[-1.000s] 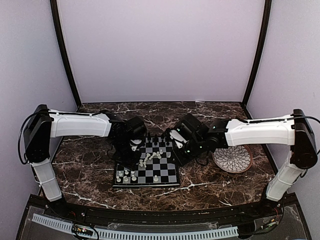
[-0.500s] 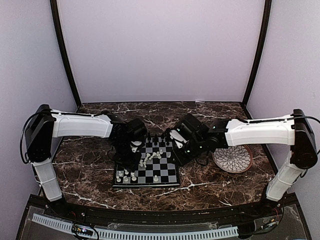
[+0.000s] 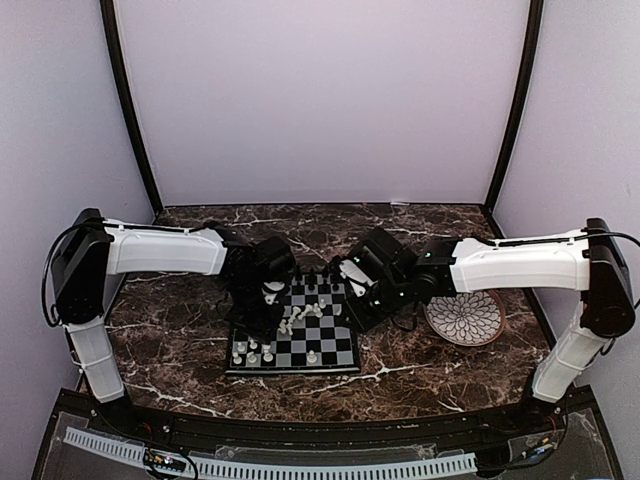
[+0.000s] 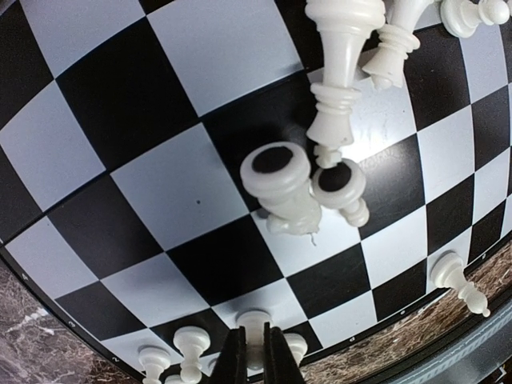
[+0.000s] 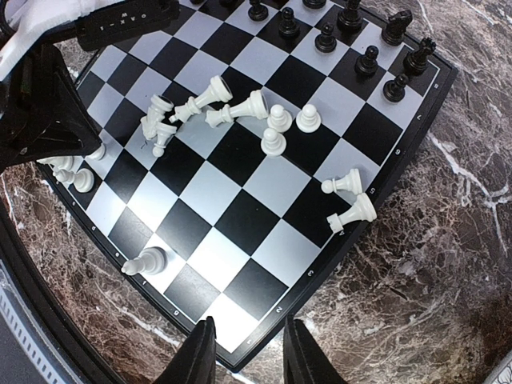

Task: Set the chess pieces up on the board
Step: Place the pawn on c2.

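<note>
Several cream-white chess pieces [image 5: 200,108] lie toppled in a heap at the middle of the board [image 5: 240,216]. Two more lie by its right edge, and the black pieces [image 5: 352,32] stand in the far rows. A few white ones already stand at the near left corner [image 3: 252,352].

The left gripper [image 4: 256,360] hangs low over that corner, its fingers pressed together on what looks like a white pawn [image 4: 254,332], so the step in hand seems to be seating this pawn beside its neighbours.

To do it well, bring the pawn straight down onto the middle of its own square. Its base should sit flat before the fingers part, and they should part only a little, because the standing men are just beside them. Then the arm should rise vertically rather than sweep sideways.

The right gripper [image 5: 244,352] hovers over the board's right edge with its fingers spread and nothing between them. It would do best to wait until the left arm is clear, then take a fallen piece by its neck.
</note>
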`<state>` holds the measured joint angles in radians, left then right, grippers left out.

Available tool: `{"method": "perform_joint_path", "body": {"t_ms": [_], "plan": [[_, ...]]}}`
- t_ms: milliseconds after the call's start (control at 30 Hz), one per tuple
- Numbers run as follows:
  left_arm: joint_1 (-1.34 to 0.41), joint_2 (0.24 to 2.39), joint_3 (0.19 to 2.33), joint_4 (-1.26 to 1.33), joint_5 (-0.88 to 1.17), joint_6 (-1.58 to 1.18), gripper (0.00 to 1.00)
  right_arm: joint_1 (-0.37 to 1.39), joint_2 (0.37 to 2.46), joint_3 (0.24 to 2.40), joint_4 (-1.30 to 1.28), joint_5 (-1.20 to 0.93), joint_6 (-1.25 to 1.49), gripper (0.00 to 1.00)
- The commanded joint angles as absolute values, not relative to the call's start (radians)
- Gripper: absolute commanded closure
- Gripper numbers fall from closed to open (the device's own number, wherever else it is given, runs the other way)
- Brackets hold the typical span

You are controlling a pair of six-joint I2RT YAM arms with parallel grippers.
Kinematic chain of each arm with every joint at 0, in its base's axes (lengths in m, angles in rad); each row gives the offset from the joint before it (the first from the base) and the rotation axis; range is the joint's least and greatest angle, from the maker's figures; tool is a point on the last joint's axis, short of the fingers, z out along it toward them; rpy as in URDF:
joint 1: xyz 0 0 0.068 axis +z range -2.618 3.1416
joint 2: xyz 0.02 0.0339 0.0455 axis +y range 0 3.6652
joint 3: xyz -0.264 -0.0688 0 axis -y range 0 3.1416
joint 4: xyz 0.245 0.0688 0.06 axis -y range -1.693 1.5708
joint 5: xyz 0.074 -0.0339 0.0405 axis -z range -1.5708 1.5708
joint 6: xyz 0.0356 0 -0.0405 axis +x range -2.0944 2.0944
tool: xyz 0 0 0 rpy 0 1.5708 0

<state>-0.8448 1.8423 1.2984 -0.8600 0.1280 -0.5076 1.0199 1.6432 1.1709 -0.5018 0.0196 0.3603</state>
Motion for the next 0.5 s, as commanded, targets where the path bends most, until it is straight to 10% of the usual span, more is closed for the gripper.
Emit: {"method": "perform_joint_path", "body": {"t_ms": [0,467], "plan": [[-0.851,1.855,1.315,-0.866,0.136,-0.496,0.95,1.012,1.633,1.176,-0.492,0.029,0.355,0.70],[-0.851,1.804,1.413,-0.966,0.065,-0.476,0.72,0.991,1.691,1.242,-0.486,0.020,0.327,0.70]]}}
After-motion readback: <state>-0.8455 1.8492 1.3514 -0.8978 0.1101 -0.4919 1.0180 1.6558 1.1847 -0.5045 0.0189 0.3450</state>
